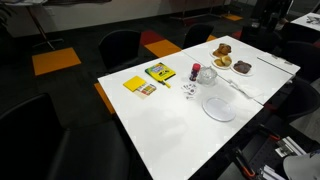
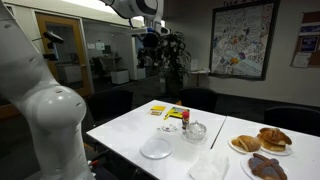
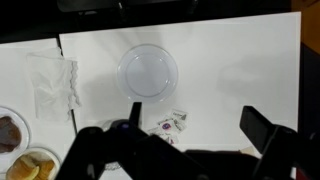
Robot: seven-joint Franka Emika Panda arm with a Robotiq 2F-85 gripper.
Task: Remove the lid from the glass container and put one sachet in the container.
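Observation:
The small clear glass container (image 1: 206, 76) stands near the middle of the white table, next to a small red cylinder (image 1: 196, 72); it also shows in an exterior view (image 2: 195, 131). Its lid is too small to make out apart from the jar. Several small sachets (image 3: 170, 125) lie loose on the table; they also show in an exterior view (image 1: 187, 88). My gripper (image 3: 200, 125) is open and empty, high above the table, with the sachets near its left finger. It shows far up in an exterior view (image 2: 150, 45). The jar is mostly hidden in the wrist view.
A large pale round plate (image 3: 148, 70) lies near the sachets. A crumpled white paper napkin (image 3: 50, 85) lies beside it. Plates of pastries (image 2: 272, 137) stand at one table end. Yellow packets (image 1: 135, 85) lie at the other side. Chairs surround the table.

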